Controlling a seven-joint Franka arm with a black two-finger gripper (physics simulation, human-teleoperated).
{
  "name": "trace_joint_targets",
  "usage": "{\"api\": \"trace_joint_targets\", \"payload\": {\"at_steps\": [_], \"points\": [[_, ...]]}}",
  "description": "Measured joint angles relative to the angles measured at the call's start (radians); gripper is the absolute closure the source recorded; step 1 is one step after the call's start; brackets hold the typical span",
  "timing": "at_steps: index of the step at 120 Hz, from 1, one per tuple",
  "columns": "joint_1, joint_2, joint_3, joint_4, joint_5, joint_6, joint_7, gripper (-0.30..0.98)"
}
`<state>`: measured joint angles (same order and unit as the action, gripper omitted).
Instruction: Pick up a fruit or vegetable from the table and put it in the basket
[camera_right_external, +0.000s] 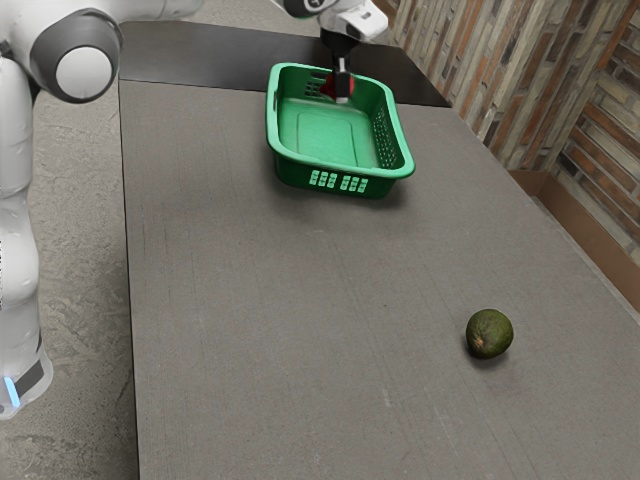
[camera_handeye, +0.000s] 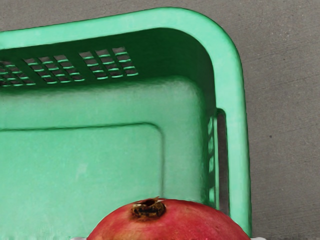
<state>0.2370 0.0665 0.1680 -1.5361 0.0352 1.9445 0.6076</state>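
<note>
"What is held by the pincer (camera_right_external: 342, 91)?"

"A red pomegranate (camera_handeye: 170, 225) is held. It is squeezed from both sides."

"Where is it held?"

"It is held up over the green basket (camera_handeye: 237, 150), close to the basket's side."

"So how should it be put in?"

"It should be moved a little to the middle first, so the rim is not bumped. Then it should be brought down slowly, with the squeeze kept snug."

"When should it be let go?"

"When the floor of the basket is almost touched. If it is dropped from high up, it might be made to bounce, because it is round. The pincer should be opened gently and lifted straight up, so the fruit is not dragged along."

"And what is seen farther off?"

"The basket is held up by the gray surface (camera_right_external: 250, 300). A dark green avocado (camera_right_external: 489, 333) is seen there too, well apart from the basket. It can be left alone, since just one fruit is asked for."
</note>
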Motion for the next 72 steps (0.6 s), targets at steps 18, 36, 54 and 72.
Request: {"api": "trace_joint_targets", "payload": {"at_steps": [18, 36, 54, 72], "points": [[0.070, 0.020, 0.004, 0.009, -0.013, 0.004, 0.000, 0.36], [0.067, 0.031, 0.004, 0.014, -0.023, 0.008, -0.001, 0.36], [0.090, 0.033, 0.004, 0.013, -0.030, 0.010, -0.001, 0.36], [0.112, 0.050, 0.004, 0.014, -0.042, 0.011, 0.001, 0.36]]}}
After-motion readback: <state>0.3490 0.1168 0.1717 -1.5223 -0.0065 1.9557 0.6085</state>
